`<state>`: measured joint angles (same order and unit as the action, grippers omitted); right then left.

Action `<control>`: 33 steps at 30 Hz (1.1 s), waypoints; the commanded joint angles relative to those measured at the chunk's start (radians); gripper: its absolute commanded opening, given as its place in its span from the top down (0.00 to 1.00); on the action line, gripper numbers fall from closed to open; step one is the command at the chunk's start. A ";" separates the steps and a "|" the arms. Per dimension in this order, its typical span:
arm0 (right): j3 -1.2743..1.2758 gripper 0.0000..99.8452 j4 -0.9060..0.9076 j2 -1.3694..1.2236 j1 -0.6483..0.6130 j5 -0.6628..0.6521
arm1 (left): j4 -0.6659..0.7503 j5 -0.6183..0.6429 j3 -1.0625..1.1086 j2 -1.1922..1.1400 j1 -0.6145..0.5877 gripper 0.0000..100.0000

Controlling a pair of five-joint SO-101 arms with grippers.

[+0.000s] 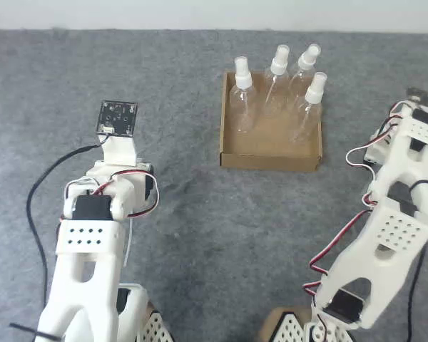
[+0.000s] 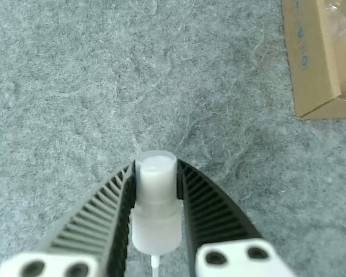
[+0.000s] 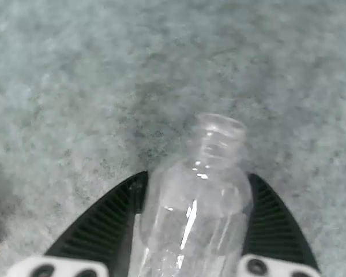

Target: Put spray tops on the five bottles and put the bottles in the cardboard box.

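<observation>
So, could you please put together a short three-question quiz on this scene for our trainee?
1. How many capped bottles stand in the box?
2. True or false: the right gripper holds a bottle that is already capped.
3. The left gripper holds: A) a spray top; B) a bottle; C) nothing.

Key: 1) four; 2) false, its neck is open; 3) A.
</observation>
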<state>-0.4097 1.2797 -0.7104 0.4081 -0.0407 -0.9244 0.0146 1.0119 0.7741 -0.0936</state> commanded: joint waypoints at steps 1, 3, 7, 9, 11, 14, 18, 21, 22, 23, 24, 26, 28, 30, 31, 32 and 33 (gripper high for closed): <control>-0.057 0.86 -0.025 0.015 -0.004 -0.015 | 0.025 0.011 -0.004 0.034 0.005 0.99; -0.058 0.89 -0.038 0.016 -0.004 -0.163 | 0.025 0.011 -0.004 0.034 0.005 0.99; -0.058 0.96 0.005 0.016 0.013 -0.548 | 0.031 0.011 0.008 0.035 0.005 0.99; -0.058 1.00 0.036 0.016 0.033 -0.703 | 0.031 0.011 0.008 0.035 0.005 0.99; -0.058 0.99 0.054 0.016 0.058 -0.827 | 0.031 0.011 0.008 0.035 0.005 0.99; -0.057 0.98 0.061 0.013 0.088 -0.948 | 0.032 0.011 0.008 0.035 0.005 0.99; -0.057 0.97 0.061 0.010 0.105 -0.973 | 0.046 0.011 0.012 0.034 0.005 0.99; -0.052 0.87 0.070 0.008 0.104 -0.973 | 0.046 0.011 0.012 0.034 0.005 0.99; -0.052 0.83 0.085 0.008 0.102 -0.973 | 0.046 0.011 0.012 0.034 0.005 0.99; -0.052 0.79 0.102 0.013 0.101 -0.973 | 0.046 0.011 0.013 0.034 0.005 0.99; -0.055 0.76 0.122 0.015 0.099 -0.973 | 0.046 0.011 0.013 0.034 0.005 0.99; -0.057 0.74 0.147 0.016 0.093 -0.973 | 0.046 0.011 0.013 0.034 0.005 0.99; -0.057 0.74 0.147 0.016 0.081 -0.973 | 0.046 0.011 0.013 0.034 0.005 0.99; -0.058 0.74 0.148 0.018 0.074 -0.973 | 0.046 0.011 0.013 0.034 0.005 0.99; -0.058 0.74 0.148 0.021 0.074 -0.973 | 0.046 0.011 0.013 0.034 0.005 0.99; -0.058 0.74 0.148 0.031 0.074 -0.973 | 0.046 0.011 0.013 0.034 0.005 0.99; -0.058 0.74 0.153 0.045 0.074 -0.973 | 0.046 0.011 0.013 0.034 0.005 0.99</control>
<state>-0.4112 1.4162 -0.7119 0.4879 -1.0042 -0.8999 0.0146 1.0303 0.7741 -0.0936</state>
